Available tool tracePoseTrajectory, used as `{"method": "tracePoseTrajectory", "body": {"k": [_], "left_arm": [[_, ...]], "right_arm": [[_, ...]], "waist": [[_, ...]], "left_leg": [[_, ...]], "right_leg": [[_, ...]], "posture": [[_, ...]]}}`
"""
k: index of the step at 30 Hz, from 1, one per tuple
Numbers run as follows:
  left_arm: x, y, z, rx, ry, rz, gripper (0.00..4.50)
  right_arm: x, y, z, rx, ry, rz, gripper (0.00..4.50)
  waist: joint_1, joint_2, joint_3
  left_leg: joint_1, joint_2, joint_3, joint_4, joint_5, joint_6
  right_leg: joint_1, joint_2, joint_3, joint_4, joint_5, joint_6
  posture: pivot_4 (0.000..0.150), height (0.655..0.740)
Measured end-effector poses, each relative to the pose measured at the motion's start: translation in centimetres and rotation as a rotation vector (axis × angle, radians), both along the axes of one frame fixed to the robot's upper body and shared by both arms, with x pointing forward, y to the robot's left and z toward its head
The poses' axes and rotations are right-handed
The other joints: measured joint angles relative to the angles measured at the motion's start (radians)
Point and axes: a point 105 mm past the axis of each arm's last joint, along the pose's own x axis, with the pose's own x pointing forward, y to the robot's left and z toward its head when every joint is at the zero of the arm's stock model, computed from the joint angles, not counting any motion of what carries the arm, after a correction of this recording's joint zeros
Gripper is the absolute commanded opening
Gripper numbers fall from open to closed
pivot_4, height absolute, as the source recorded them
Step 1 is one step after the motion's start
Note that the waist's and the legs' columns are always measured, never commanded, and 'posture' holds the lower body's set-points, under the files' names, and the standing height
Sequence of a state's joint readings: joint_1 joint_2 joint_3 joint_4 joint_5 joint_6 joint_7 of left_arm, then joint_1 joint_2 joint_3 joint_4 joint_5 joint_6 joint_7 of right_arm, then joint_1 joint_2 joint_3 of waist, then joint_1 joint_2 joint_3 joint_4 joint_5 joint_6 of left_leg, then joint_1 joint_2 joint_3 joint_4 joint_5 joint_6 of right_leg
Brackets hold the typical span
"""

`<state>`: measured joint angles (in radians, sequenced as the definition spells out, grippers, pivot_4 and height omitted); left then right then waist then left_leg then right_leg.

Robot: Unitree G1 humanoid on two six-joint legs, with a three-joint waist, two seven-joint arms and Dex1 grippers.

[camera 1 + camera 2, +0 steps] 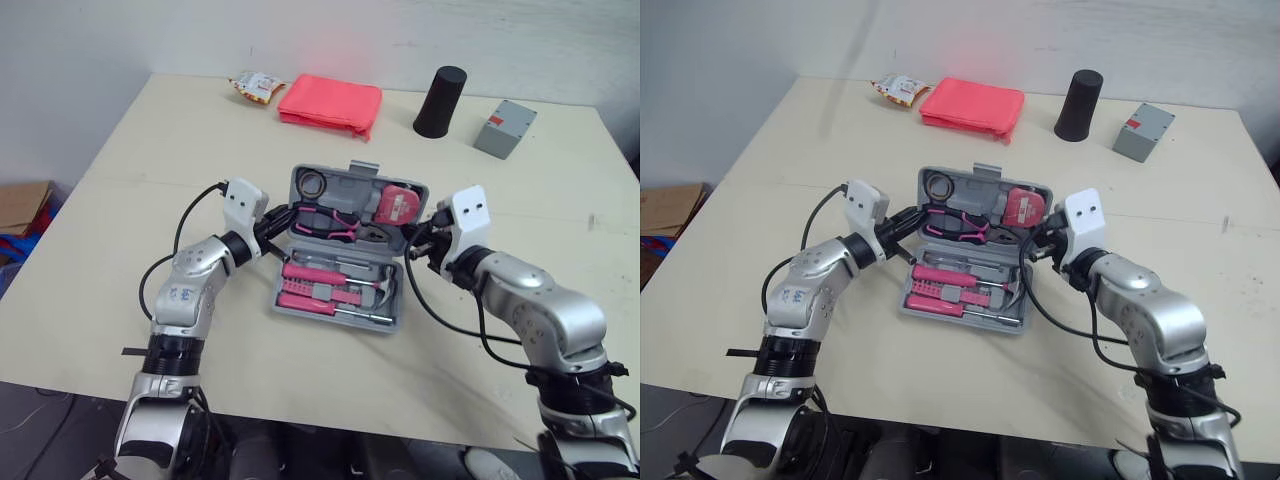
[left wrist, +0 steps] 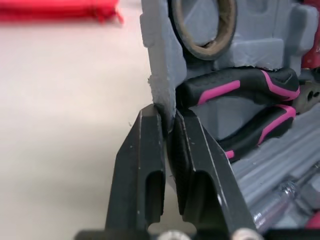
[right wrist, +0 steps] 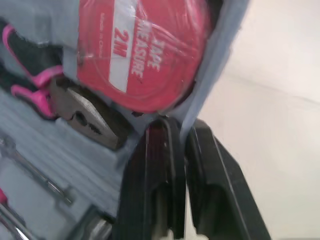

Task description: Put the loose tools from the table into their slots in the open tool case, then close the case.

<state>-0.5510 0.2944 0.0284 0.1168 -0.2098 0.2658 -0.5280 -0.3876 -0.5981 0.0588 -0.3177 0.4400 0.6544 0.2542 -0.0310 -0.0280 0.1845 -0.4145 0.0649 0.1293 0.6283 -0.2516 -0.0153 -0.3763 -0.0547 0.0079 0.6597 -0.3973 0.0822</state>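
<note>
The grey tool case lies open mid-table, its lid (image 1: pixel 340 180) forming the far half. In the lid sit a tape roll (image 1: pixel 313 184), pink-handled pliers (image 1: pixel 325 222) and a red tape measure (image 1: pixel 398 205). The near half (image 1: pixel 335 318) holds pink screwdrivers (image 1: pixel 310 290) and a hammer (image 1: pixel 385 290). My left gripper (image 1: pixel 278 222) is shut on the lid's left side wall (image 2: pixel 160 85). My right gripper (image 1: pixel 412 243) is shut on the lid's right side wall (image 3: pixel 210 65), just beside the tape measure (image 3: pixel 140 50).
Along the table's far edge lie a snack packet (image 1: pixel 256 87), a folded red cloth (image 1: pixel 330 103), a black cylinder (image 1: pixel 440 102) and a small grey box (image 1: pixel 505 128). A cardboard box (image 1: pixel 20 205) sits on the floor to the left.
</note>
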Motion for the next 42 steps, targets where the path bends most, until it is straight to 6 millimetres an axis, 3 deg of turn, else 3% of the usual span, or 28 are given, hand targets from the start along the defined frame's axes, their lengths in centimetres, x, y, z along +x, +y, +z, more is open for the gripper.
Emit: {"method": "tracePoseTrajectory", "body": {"k": [3, 6, 8, 9, 10, 11, 13, 15, 19, 22, 24, 26, 30, 31, 36, 42], "left_arm": [[-0.6, 0.3, -1.8, 0.112, -0.129, -0.006, 0.0], [-1.2, 0.6, -2.2, 0.198, -0.249, -0.021, 0.0], [-1.9, 1.0, -2.8, 0.236, -0.299, -0.041, 0.75], [-2.5, 1.3, -3.2, 0.263, -0.316, -0.066, 1.03], [-3.0, 2.1, -3.8, 0.296, -0.317, -0.08, 1.54], [-3.5, 3.1, -4.6, 0.324, -0.306, -0.082, 2.18], [-3.9, 4.6, -5.4, 0.353, -0.276, -0.066, 2.82], [-4.3, 7.8, -6.9, 0.426, -0.157, -0.04, 2.88], [-5.3, 13.0, -6.9, 0.42, 0.003, 0.032, 2.88], [-5.3, 14.3, -6.6, 0.367, 0.09, 0.054, 2.88], [-4.5, 13.3, -5.5, 0.306, 0.097, 0.029, 2.88], [-3.4, 11.5, -4.2, 0.262, 0.082, -0.017, 2.05], [-0.9, 5.9, -1.8, 0.223, 0.038, -0.145, 0.22], [-0.4, 4.8, -1.7, 0.229, 0.038, -0.171, 0.0], [2.4, -0.2, -2.5, 0.316, 0.01, -0.267, 0.0], [2.9, -0.7, -5.2, 0.387, 0.058, -0.325, 0.0]], "right_arm": [[-0.6, -0.5, -1.4, -0.224, -0.213, 0.056, 0.0], [-1.2, -0.7, -2.1, -0.351, -0.366, 0.097, 0.0], [-1.6, -0.8, -2.7, -0.421, -0.448, 0.121, 0.0], [-1.8, -0.9, -2.9, -0.439, -0.476, 0.129, 0.82], [-2.0, -1.3, -3.4, -0.472, -0.485, 0.133, 1.18], [-2.1, -2.2, -4.3, -0.523, -0.471, 0.128, 1.97], [-2.3, -3.5, -5.3, -0.575, -0.448, 0.107, 2.63], [-3.1, -4.9, -5.7, -0.627, -0.441, 0.083, 3.6], [-5.1, -8.4, -6.6, -0.663, -0.344, 0.026, 3.6], [-7.0, -10.0, -7.5, -0.586, -0.235, 0.017, 3.6], [-8.0, -9.6, -7.4, -0.493, -0.175, 0.055, 3.6], [-8.7, -8.7, -6.9, -0.402, -0.125, 0.109, 2.77], [-11.1, -5.4, -7.0, -0.296, 0.063, 0.319, 0.79], [-11.4, -4.7, -7.0, -0.277, 0.094, 0.352, 0.16], [-12.1, -1.9, -8.4, -0.248, 0.225, 0.465, 0.03], [-9.8, -1.7, -8.7, -0.329, 0.186, 0.461, 0.03]], "waist": [[0.003, 0.0, 0.0], [0.003, 0.0, 0.0], [0.001, 0.0, 0.0], [-0.001, 0.0, 0.0], [-0.003, 0.0, 0.0], [-0.003, 0.0, 0.0], [-0.003, 0.0, 0.0], [-0.004, 0.0, 0.0], [-0.005, 0.0, 0.0], [-0.005, -0.001, 0.001], [0.002, -0.002, 0.001], [0.004, -0.002, 0.001], [0.007, -0.003, 0.001], [0.004, -0.003, 0.001], [0.0, -0.005, 0.002], [-0.002, -0.006, 0.003]], "left_leg": [[-0.001, -0.001, 0.002, 0.002, -0.002, 0.003], [0.002, -0.001, 0.005, 0.004, -0.002, 0.005], [0.007, -0.001, 0.008, 0.004, -0.002, 0.006], [0.01, -0.001, 0.01, 0.004, -0.002, 0.006], [0.013, -0.001, 0.011, 0.003, -0.002, 0.006], [0.014, 0.0, 0.011, 0.003, -0.002, 0.006], [0.014, 0.0, 0.011, 0.003, -0.002, 0.006], [0.014, 0.0, 0.01, 0.002, -0.002, 0.005], [0.017, 0.001, 0.011, 0.001, -0.002, 0.005], [0.025, 0.0, 0.011, -0.001, -0.004, 0.006], [0.025, 0.0, 0.01, 0.0, -0.005, 0.007], [0.025, -0.001, 0.01, 0.001, -0.005, 0.007], [0.024, -0.001, 0.009, 0.002, -0.005, 0.007], [0.024, -0.001, 0.01, 0.002, -0.005, 0.007], [0.024, 0.0, 0.015, 0.003, -0.004, 0.006], [0.024, 0.002, 0.02, 0.004, -0.005, 0.006]], "right_leg": [[0.0, -0.002, 0.0, -0.001, 0.001, 0.002], [0.002, -0.003, 0.0, 0.0, 0.002, 0.004], [0.006, -0.003, 0.001, 0.001, 0.003, 0.006], [0.008, -0.003, 0.001, 0.001, 0.003, 0.006], [0.01, -0.003, 0.002, 0.001, 0.003, 0.006], [0.011, -0.003, 0.002, 0.001, 0.003, 0.006], [0.011, -0.003, 0.004, 0.001, 0.003, 0.005], [0.01, -0.003, 0.008, 0.002, 0.003, 0.005], [0.013, -0.002, 0.009, 0.001, 0.003, 0.005], [0.021, -0.003, 0.009, 0.0, 0.003, 0.005], [0.022, -0.003, 0.009, 0.0, 0.003, 0.005], [0.023, -0.004, 0.009, 0.0, 0.004, 0.006], [0.023, -0.002, 0.009, -0.001, 0.004, 0.006], [0.022, -0.002, 0.009, -0.001, 0.004, 0.006], [0.018, 0.001, 0.015, 0.0, 0.005, 0.007], [0.015, 0.003, 0.021, 0.0, 0.005, 0.007]], "posture": [[0.15, 0.74], [0.15, 0.74], [0.15, 0.74], [0.15, 0.74], [0.15, 0.74], [0.15, 0.74], [0.15, 0.74], [0.15, 0.74], [0.15, 0.74], [0.15, 0.74], [0.15, 0.74], [0.15, 0.74], [0.15, 0.74], [0.15, 0.74], [0.15, 0.74], [0.15, 0.74]]}}
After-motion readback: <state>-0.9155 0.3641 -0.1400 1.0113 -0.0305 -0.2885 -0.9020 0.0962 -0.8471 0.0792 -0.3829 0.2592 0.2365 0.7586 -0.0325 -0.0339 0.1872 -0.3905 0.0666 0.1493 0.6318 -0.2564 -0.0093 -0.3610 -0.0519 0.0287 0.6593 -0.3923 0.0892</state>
